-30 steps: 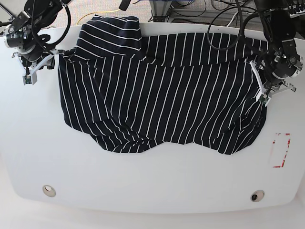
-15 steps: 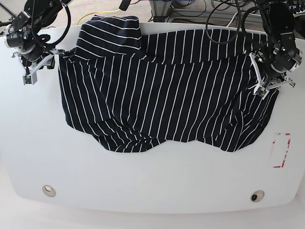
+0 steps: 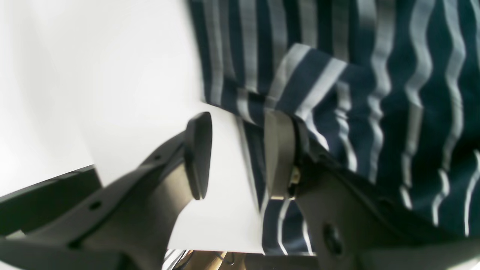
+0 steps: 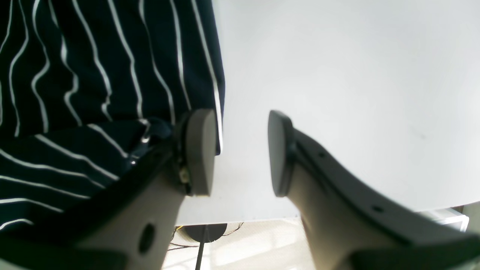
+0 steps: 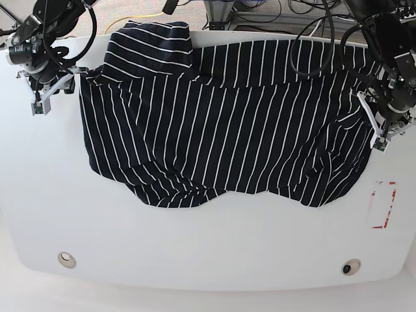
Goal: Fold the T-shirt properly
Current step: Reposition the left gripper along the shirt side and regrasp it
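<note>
On the white table (image 5: 195, 247), striped T-shirt (image 5: 221, 123) spread out, both arms' fingers (image 3: 198, 153) parted, gripping nothing

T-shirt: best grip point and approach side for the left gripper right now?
Probably the side edge of the T-shirt nearest the left gripper, coming in sideways from the bare table. In the left wrist view that hem lies folded over beside one finger, with mostly bare table between the open fingers, so closing on it could catch more than a single layer. The rumpled lower edge looks bunched, so less clean.
</note>
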